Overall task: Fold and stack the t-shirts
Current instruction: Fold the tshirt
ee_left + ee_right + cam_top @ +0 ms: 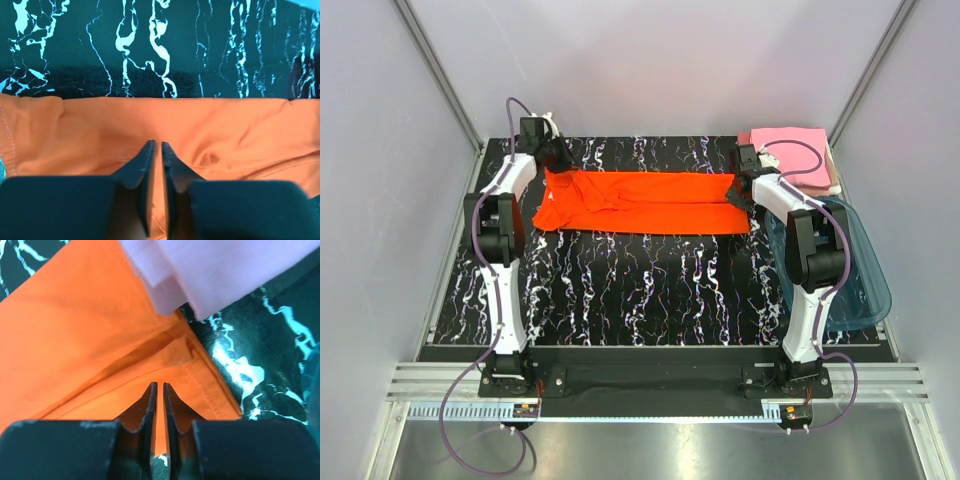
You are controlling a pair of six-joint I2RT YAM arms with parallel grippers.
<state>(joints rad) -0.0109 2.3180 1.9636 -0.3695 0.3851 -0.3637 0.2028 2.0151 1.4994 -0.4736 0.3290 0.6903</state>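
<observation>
Start with the black marbled table: the orange t-shirt lies across its far half as a long folded band, flat on the right and rumpled at the left end. The teal tub sits at the right edge beside your right arm. The pink t-shirts are stacked flat at the far right corner, and the orange shirt's right end runs up against them.

The left gripper is over the band's left end and the right gripper over its right corner. On both, the jaws stand nearly together with only a thin slit, and you cannot tell whether either is pinching cloth.

Your risks, as I judge them:
- If you lift with only one side gripped, the band will skew.
- The rumpled left end may fold in crooked.
- A right corner dragged sideways could snag and shift the pink stack.
</observation>
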